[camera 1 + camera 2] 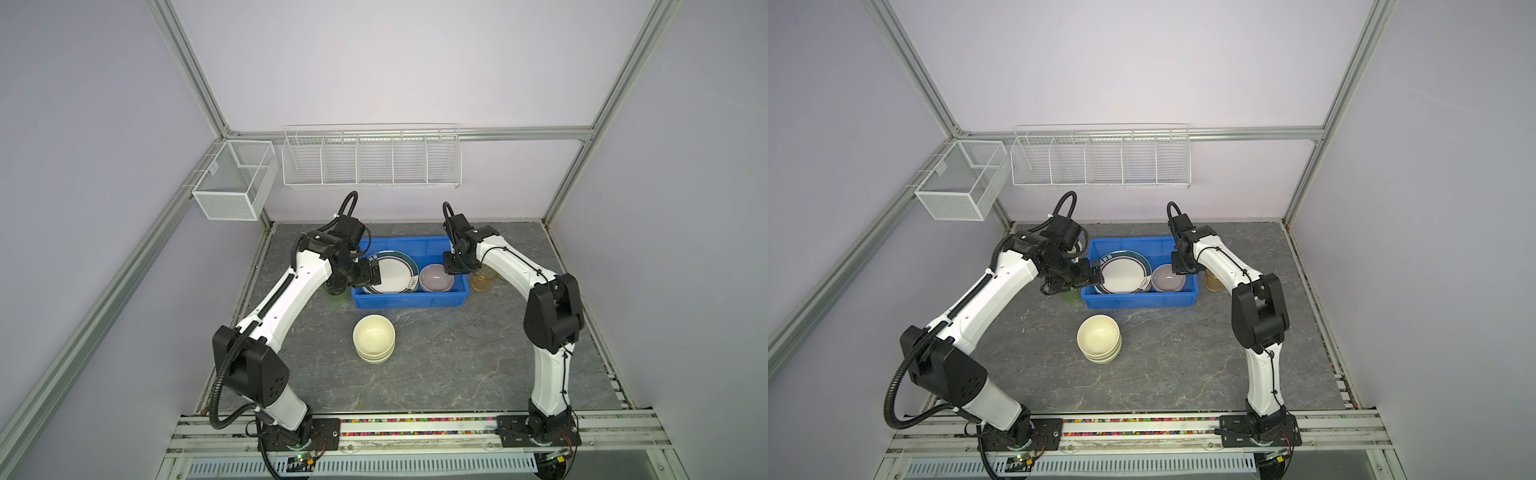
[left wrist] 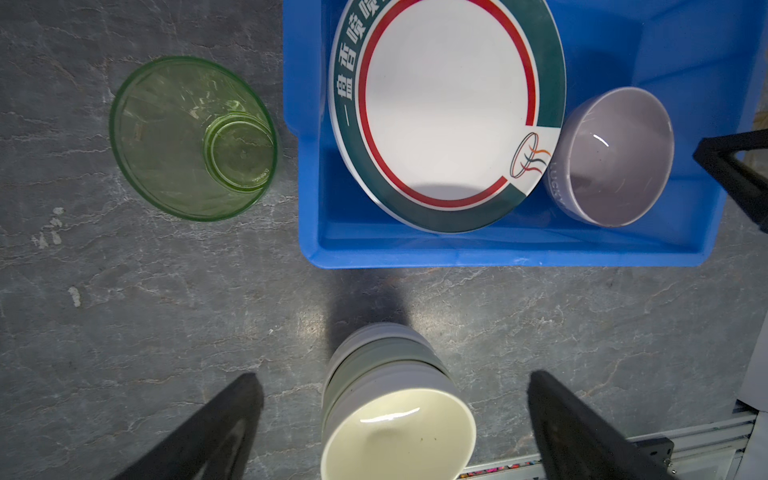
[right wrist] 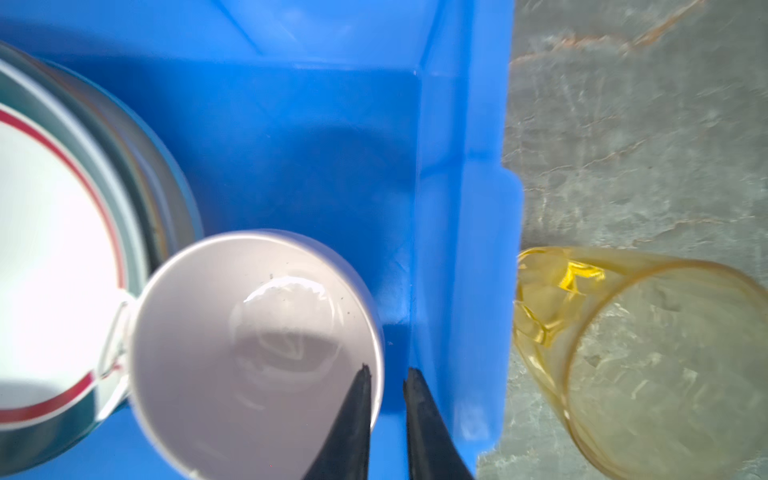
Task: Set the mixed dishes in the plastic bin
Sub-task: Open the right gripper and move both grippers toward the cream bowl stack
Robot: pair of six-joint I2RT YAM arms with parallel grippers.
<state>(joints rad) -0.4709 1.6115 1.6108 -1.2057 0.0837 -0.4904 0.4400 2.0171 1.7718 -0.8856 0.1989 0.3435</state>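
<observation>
Grey stone-look tabletop (image 1: 457,374), lilac walls, wire baskets (image 1: 372,158) at rear.
- Bin (image 1: 411,301), blue, mid-table. Holds plates (image 1: 390,276) stacked at its left (teal/red rim on top) and a lilac bowl (image 1: 435,278) at its right. Bowl touches plate rim.
- L gripper (image 2: 392,377): jaws spread full, empty, above bin's left edge, touching nothing.
- R gripper (image 3: 386,370): jaws parted only narrowly, straddling lilac bowl's rim nr bin's right wall. One finger inside bowl, other outside w/ blue showing betw. it and rim; no pinch.
- Outside bin: cream bowl stack (image 1: 374,338) in front; green cup (image 2: 191,137) just left; amber cup (image 3: 648,353) just right.
</observation>
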